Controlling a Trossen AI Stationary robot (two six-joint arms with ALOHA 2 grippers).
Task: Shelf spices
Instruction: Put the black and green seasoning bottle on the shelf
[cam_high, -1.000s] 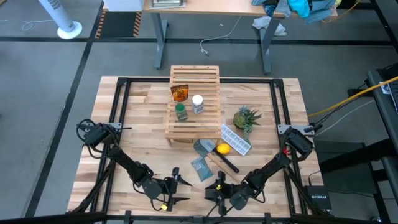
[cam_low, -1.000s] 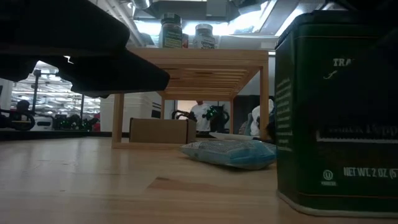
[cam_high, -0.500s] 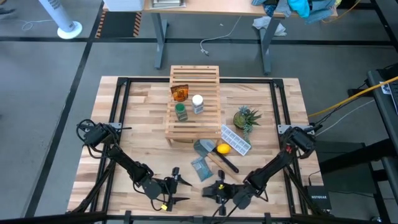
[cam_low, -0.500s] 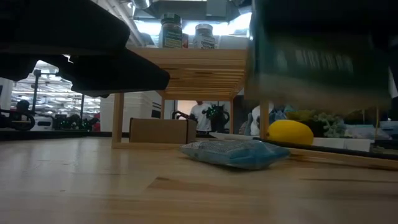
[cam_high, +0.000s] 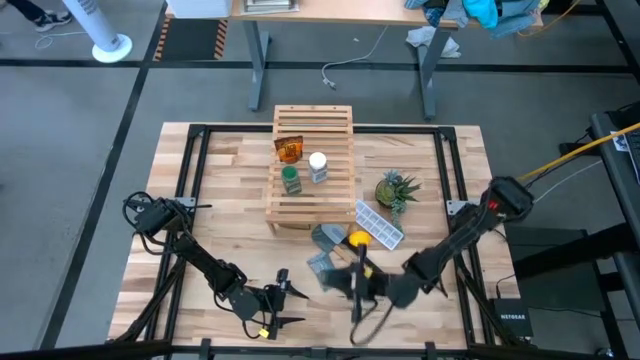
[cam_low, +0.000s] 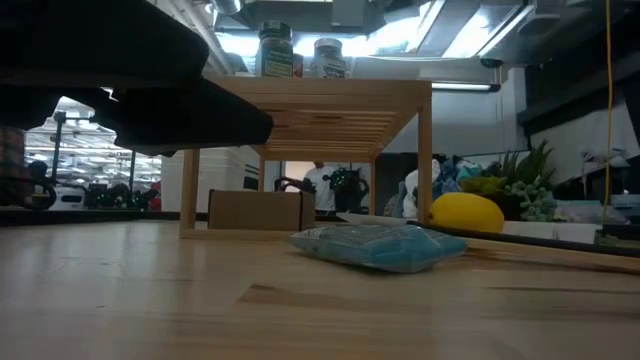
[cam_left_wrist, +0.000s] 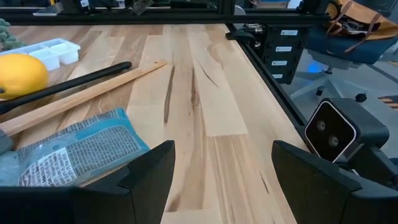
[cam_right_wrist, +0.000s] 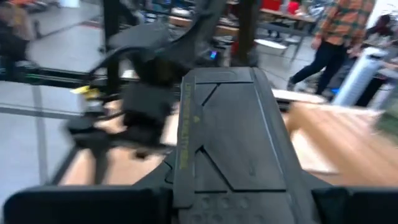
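Note:
The shelf (cam_high: 312, 165) stands at the table's far middle and rests on its legs, as the low view of the shelf (cam_low: 305, 100) shows. On its slats stand the orange packet (cam_high: 289, 149), the white-capped bottle (cam_high: 318, 166) and the green-lidded jar (cam_high: 291, 179). My right gripper (cam_high: 352, 285), blurred, is over the near middle of the table, shut on the dark green tin. My left gripper (cam_high: 275, 300) waits open near the near edge; its fingers (cam_left_wrist: 152, 174) stand apart, touching nothing. My right gripper has the dark green tin between its two fingers. The tin's flat embossed face (cam_right_wrist: 217, 124) fills the wrist view and hides where the fingers meet it. The tin is lifted clear of the table; the low view does not show it.
Between the shelf and the grippers lie a blue packet (cam_low: 370, 245), a yellow round fruit (cam_high: 357, 239), a white ice tray (cam_high: 378, 224) and two long-handled tools (cam_left_wrist: 81, 93). A small plant (cam_high: 397, 190) stands to the right. The table's left part (cam_high: 215, 200) is bare wood.
My right gripper has lifted the dark green tin off the table near the near edge, where it stood upright, and carried it up and toward the shelf. The tin has left the low view, uncovering the yellow fruit and the plant behind it. The right arm has risen.

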